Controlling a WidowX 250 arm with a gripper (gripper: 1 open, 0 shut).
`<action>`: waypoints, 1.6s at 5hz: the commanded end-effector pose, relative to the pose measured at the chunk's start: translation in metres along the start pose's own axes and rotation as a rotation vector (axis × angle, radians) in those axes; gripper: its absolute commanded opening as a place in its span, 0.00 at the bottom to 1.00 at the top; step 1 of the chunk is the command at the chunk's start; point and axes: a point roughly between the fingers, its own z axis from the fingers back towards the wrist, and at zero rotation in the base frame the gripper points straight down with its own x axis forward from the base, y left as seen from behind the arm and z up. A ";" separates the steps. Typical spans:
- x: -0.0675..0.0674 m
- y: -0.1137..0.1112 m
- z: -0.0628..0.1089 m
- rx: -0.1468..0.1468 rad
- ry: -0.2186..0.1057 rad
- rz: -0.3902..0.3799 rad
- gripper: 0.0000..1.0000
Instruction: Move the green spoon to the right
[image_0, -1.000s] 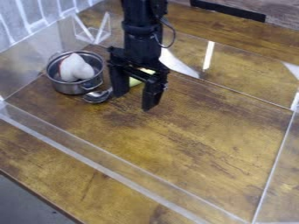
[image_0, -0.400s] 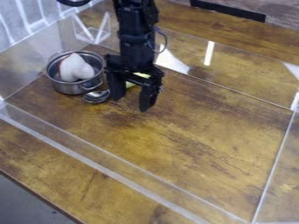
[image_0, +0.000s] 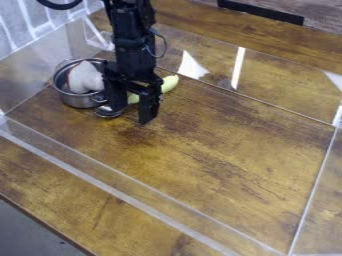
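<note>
The green spoon lies on the wooden table just right of the steel bowl. Its yellow-green handle (image_0: 167, 84) shows to the right of the arm, and its silver scoop (image_0: 106, 109) shows at the lower left. My gripper (image_0: 132, 106) points straight down, open, low over the spoon's middle with one finger on each side. The black fingers hide the middle of the spoon. I cannot tell if they touch it.
A round steel bowl (image_0: 74, 88) holding a white object (image_0: 86, 74) stands just left of the gripper. Clear plastic walls (image_0: 160, 205) fence in the table. Bare wood stretches to the right and toward the front.
The gripper has moved left and sunk lower, from beside the bowl's right to over the spoon. Its jaws stay open. The spoon and bowl have not moved.
</note>
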 end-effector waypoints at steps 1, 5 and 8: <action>0.010 0.008 0.017 0.009 -0.068 -0.002 1.00; 0.045 -0.012 0.011 -0.013 -0.078 -0.005 0.00; 0.048 0.009 0.020 -0.082 -0.077 -0.060 0.00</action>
